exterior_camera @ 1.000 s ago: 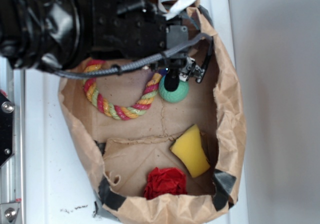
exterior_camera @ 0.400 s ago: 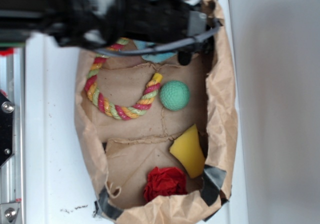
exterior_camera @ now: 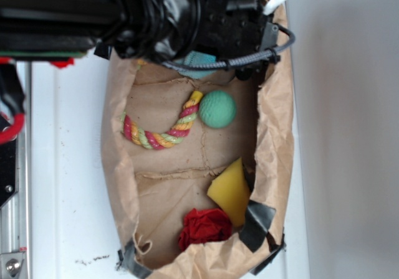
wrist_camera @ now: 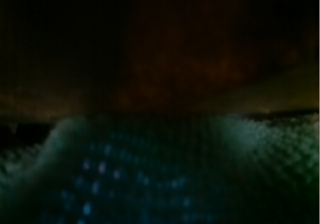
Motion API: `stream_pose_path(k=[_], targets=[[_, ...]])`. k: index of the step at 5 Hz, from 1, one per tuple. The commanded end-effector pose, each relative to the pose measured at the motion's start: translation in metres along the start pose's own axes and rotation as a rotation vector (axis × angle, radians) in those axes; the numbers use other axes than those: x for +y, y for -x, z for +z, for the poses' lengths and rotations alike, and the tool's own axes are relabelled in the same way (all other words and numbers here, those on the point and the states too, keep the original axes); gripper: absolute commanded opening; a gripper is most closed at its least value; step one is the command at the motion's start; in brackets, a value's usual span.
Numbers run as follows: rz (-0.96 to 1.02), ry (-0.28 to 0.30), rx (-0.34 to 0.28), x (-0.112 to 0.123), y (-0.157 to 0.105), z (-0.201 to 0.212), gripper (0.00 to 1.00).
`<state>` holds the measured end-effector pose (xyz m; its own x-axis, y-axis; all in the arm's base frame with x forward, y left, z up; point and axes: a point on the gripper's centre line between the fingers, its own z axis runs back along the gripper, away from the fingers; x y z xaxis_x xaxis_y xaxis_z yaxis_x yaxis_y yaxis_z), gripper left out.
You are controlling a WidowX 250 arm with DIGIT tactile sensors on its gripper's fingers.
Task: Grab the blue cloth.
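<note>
Fingers hidden under the arm body; can't tell if they're apart or closed. Gripper sits right over the blue cloth at the paper bag's far end; wrist view filled by blurred cloth, directly below, very close.

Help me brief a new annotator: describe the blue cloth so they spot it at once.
Look inside the brown paper bag, at its far end under the black robot arm. The blue cloth peeks out just beyond the green ball. It is the only pale teal, soft-textured fabric; the ball is round and dimpled, the red rosette lies at the opposite end.
</note>
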<state>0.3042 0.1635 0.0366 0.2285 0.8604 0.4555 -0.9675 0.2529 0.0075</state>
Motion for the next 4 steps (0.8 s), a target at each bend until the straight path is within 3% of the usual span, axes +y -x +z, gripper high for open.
stream_pose_path(k=[1,3,4], targets=[[0.085,0.038,-0.033,0.017,-0.032,0.013,0.00],[-0.033,0.082,0.046,0.024,-0.024,0.022,0.00],[-0.233,0.155,0.151,0.036,-0.011,0.040,0.00]])
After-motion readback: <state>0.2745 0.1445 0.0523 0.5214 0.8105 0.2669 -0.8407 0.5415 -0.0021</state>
